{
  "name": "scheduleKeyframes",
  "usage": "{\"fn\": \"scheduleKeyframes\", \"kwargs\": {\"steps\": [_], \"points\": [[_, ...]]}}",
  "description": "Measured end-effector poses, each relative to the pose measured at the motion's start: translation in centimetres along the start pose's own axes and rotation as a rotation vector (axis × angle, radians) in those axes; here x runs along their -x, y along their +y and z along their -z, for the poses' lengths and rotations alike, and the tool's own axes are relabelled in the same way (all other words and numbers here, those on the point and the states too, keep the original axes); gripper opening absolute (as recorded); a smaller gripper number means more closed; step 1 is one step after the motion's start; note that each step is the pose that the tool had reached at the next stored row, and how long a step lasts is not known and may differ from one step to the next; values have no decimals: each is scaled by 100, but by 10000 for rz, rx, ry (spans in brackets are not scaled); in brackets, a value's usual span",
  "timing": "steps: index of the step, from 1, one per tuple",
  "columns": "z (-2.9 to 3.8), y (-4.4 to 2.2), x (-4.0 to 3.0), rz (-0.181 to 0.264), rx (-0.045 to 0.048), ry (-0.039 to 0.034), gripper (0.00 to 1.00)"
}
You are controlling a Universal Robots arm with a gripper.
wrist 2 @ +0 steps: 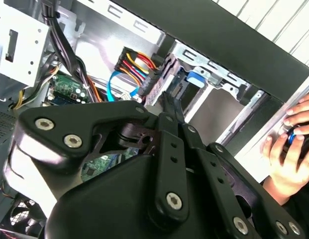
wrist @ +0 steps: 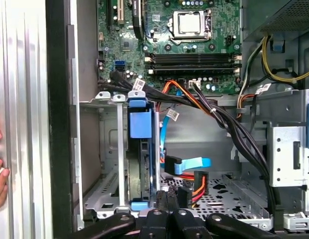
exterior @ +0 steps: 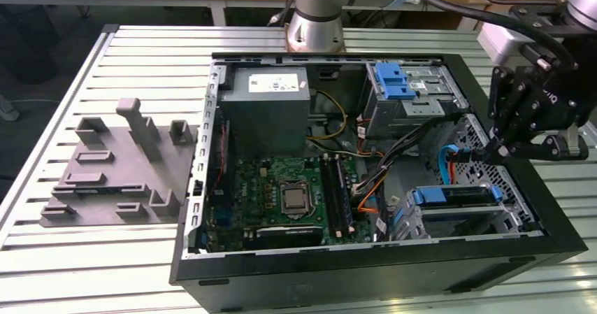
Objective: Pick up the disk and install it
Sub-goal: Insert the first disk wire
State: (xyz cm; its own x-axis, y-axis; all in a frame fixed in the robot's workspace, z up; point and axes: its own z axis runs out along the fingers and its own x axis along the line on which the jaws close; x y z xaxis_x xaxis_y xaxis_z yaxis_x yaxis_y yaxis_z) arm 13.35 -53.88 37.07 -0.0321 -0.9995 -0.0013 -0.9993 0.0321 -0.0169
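The open computer case [exterior: 373, 258] lies on its side on the slatted metal bench [exterior: 112, 258], and everything here is easiest placed against it. The disk [exterior: 454, 196] already sits in the drive cage [exterior: 508, 219] at the case's corner nearest the exterior view's right, its blue carrier rails showing; in the first wrist view the disk [wrist: 141, 149] stands edge-on in that cage, with a blue tab at each end. The end effector [exterior: 494, 152] hangs just above the case's rim on that same side, over the cage, and its black fingers [wrist: 166, 219] look drawn together with nothing between them; in the second wrist view the fingers [wrist 2: 170, 107] meet in a narrow tip pointing at the cage. Deeper inside the case lie the motherboard [exterior: 289, 195] and, beyond it, the grey power supply [exterior: 265, 108]. Outside the case, on the exterior view's left, a grey fixture [exterior: 117, 167] rests on the bench. A person's hand [wrist 2: 288, 144] rests just outside the case wall.
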Motion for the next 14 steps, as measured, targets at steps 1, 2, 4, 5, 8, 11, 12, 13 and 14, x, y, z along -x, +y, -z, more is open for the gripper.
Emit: {"fn": "scheduleKeyframes", "kwargs": {"steps": [1,2,4,5,8,11,12,13,14], "points": [[0,1,17,0,0,0,11],[0,1,36,0,0,-1,17],[0,2,73,0,0,0,17],[-2,3,84,0,0,0,17],[-15,3,96,0,0,-2,24],[-33,4,110,0,0,1,26],[-40,5,116,0,0,1,26],[-48,5,122,0,0,0,32],[-57,5,130,0,0,0,32]]}}
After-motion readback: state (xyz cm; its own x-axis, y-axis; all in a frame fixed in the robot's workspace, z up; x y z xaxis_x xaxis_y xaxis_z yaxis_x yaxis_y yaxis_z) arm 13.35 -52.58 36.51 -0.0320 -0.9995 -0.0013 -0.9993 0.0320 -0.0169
